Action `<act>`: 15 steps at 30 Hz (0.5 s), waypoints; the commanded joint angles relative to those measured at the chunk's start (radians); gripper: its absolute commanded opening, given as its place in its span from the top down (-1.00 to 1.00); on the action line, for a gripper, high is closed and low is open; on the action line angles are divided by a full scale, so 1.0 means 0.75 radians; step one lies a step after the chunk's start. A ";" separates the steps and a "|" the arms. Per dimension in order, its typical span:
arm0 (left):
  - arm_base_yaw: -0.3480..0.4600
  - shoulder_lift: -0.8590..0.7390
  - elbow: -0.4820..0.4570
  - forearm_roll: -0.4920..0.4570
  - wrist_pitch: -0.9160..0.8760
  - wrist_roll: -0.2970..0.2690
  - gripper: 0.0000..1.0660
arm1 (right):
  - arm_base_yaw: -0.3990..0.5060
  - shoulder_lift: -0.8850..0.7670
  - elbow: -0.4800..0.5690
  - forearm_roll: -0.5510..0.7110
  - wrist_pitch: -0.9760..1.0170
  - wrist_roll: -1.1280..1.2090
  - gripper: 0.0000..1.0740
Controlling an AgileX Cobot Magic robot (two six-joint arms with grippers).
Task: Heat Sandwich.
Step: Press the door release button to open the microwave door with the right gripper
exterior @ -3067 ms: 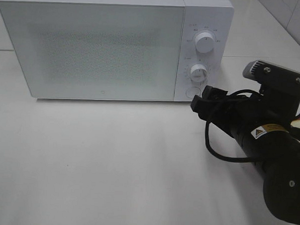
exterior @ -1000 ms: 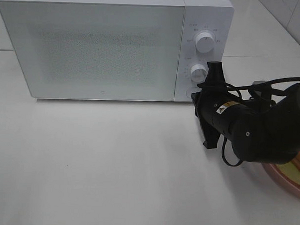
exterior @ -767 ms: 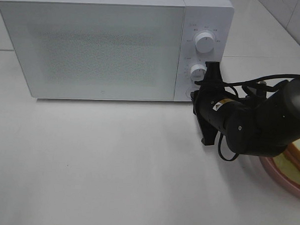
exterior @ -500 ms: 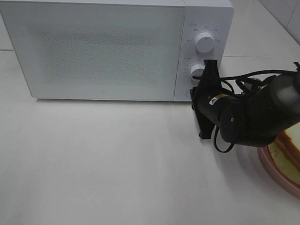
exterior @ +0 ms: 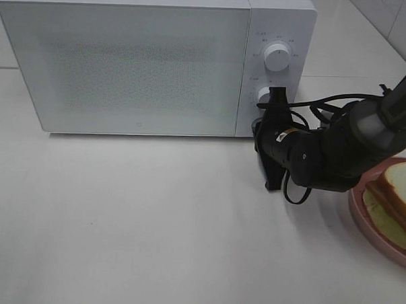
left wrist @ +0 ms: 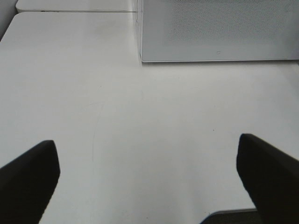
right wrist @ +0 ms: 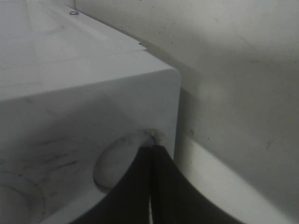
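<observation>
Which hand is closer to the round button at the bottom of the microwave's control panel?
The right. The right hand, shut, has its tips at the button on the microwave. The left hand hangs open over the table, well back from the microwave's front.

White microwave stood at rear of tabletop, door shut. Upper knob sat above lower knob on its right panel. Pink plate lay at right edge.
</observation>
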 commanded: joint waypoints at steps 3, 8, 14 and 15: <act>-0.007 -0.025 0.003 -0.005 -0.007 -0.009 -0.84 | -0.013 -0.005 -0.021 0.015 -0.119 -0.017 1.00; -0.007 -0.025 0.003 -0.005 -0.007 -0.009 -0.84 | -0.013 -0.028 -0.021 0.015 -0.215 -0.020 1.00; -0.007 -0.025 0.003 -0.005 -0.007 -0.009 -0.84 | -0.013 -0.043 -0.021 0.049 -0.261 -0.052 1.00; -0.007 -0.025 0.003 -0.005 -0.007 -0.009 -0.84 | -0.013 -0.043 -0.021 0.053 -0.268 -0.052 1.00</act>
